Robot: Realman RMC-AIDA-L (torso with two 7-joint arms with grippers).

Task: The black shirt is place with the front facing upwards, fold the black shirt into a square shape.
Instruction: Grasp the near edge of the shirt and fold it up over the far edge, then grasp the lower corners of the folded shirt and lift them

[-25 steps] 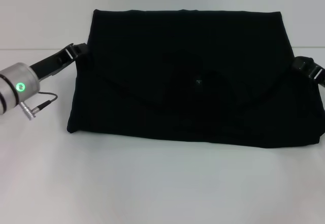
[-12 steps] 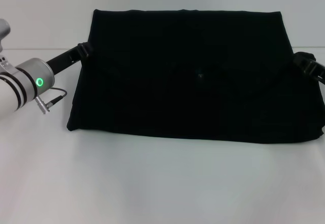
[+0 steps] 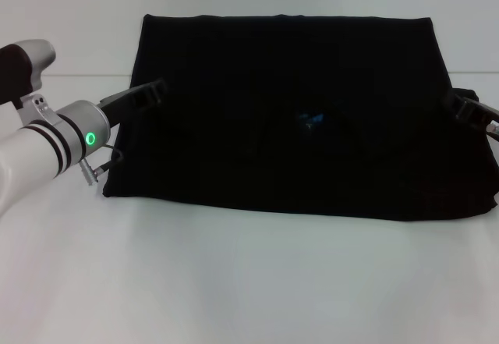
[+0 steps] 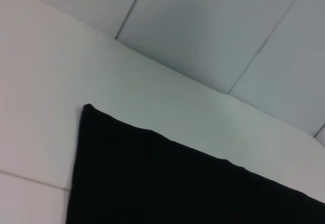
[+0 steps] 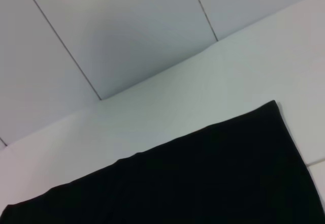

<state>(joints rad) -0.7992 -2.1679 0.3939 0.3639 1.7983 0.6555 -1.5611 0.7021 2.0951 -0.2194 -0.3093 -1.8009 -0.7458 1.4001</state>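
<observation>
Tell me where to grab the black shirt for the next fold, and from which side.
The black shirt lies flat as a wide rectangle, wider than deep. A fair choice is its two short side edges: the left tool coming in from the left edge, the right tool from the right edge. The long shape suggests folding the sides inward toward a square.

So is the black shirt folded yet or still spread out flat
Folded, partly. The black shirt lies as a wide rectangle with no sleeves sticking out and no lettering showing, not yet a square.
</observation>
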